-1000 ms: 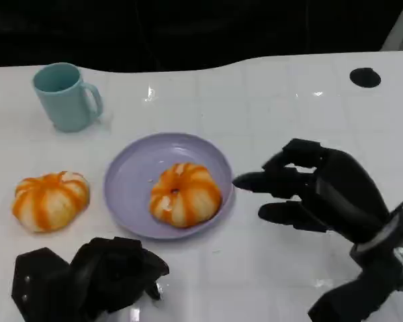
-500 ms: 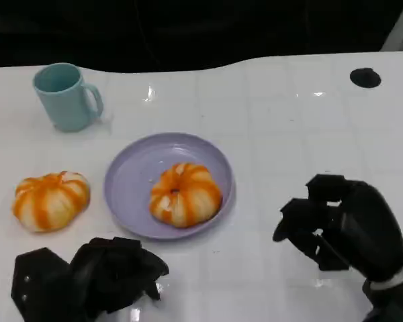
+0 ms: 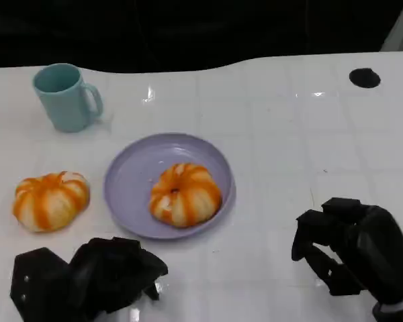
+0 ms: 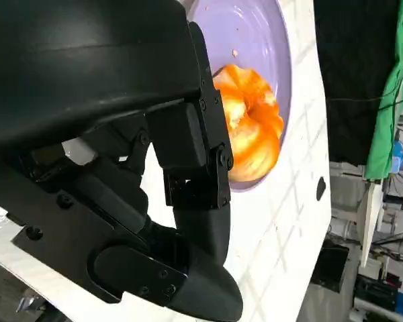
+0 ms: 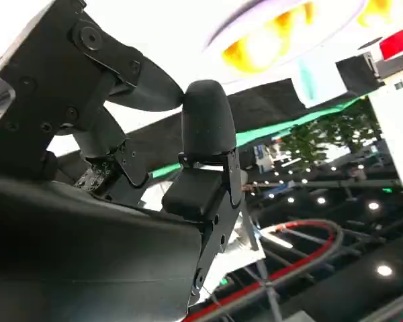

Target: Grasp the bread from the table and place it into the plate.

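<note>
1. Pulled back toward the near right corner of the table (image 3: 282, 121) since a second ago: right hand (image 3: 352, 251), then level with the plate's right edge, fingers stretched toward it; now low and well apart from the plate (image 3: 131, 174).
2. Fingers of that hand curled in now, nothing between them; same curl seen in the right wrist view (image 5: 201, 154), with no object in the grasp.
3. Unchanged across the frames: left hand (image 3: 87, 275), resting at the near left edge, fingers folded down and clenched on nothing; seen close in the left wrist view (image 4: 154, 168), again holding nothing.
4. No shift in the bread, plate or mug between earlier frames and now.
5. Lying in the lilac plate, a little right of its centre: one bread (image 3: 185, 194). Round, domed, pumpkin-like in shape, with pale cream segments striped by glossy orange bands running out from a small dark dimple at the top.
6. Seen also from the left wrist (image 4: 252, 124): same bread, shiny orange and yellow, sitting inside the plate rim (image 4: 282, 40) beyond the fingers.
7. Sitting on the bare table to the left of the plate, near but not touching it: second bread (image 3: 50, 200), same striped look.
8. Standing upright at the far left: teal mug (image 3: 66, 96), handle to the right.
9. Marked at the far right of the tabletop: small black spot (image 3: 365, 77).
</note>
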